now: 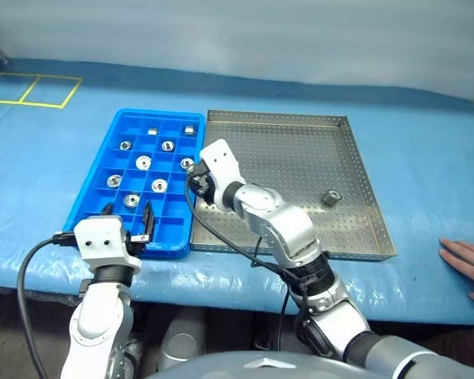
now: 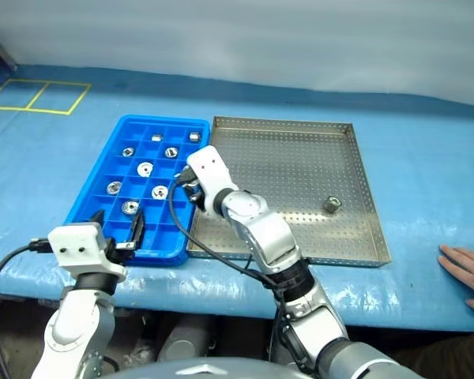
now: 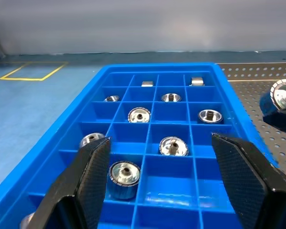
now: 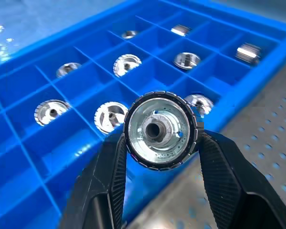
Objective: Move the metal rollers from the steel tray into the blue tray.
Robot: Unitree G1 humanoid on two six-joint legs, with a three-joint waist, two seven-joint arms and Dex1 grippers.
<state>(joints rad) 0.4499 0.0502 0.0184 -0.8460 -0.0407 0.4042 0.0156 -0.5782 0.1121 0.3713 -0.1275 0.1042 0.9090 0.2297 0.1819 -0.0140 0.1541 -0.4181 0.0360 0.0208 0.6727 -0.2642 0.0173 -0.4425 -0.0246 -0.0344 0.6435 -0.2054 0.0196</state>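
The right gripper (image 4: 160, 143) clamps a shiny silver metal roller (image 4: 162, 130) at the bright blue gridded plastic tray's (image 1: 95, 181) edge — the left gripper (image 3: 162, 186) is spread empty over its near compartments.

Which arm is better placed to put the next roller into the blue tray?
Right. The right gripper already holds a roller at the blue tray's edge; the left gripper is open and empty.

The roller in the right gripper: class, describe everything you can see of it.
The roller is a shiny silver metal disc with a dark ribbed rim, a dished face and a central hole. The right gripper holds it by its rim between two black fingers, its holed face towards the wrist camera. It hangs in the air at the blue tray's edge beside the steel tray, touching only the fingers.
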